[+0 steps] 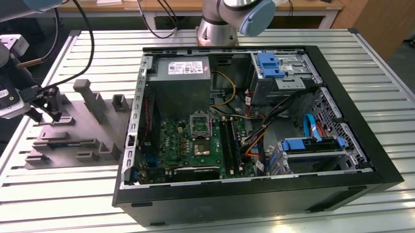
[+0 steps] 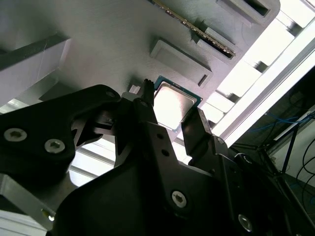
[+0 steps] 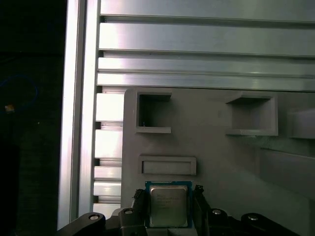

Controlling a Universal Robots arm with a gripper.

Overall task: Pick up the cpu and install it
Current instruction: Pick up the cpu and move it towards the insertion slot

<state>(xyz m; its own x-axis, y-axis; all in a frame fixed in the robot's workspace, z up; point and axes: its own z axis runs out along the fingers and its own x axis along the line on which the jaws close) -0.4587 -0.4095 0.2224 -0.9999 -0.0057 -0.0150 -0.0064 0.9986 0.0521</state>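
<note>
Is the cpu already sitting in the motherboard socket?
No, in the first wrist view the cpu is held in the gripper above the grey moulded tray.

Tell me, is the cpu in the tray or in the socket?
In neither: the cpu is held in the gripper above the tray in both wrist views.

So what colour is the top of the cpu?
The cpu has a silvery-grey metal top with a thin teal-green rim, clearest in the first wrist view.

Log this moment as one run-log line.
step: pickup | gripper: holding chip | chip: held above grey tray | install: not done
</note>
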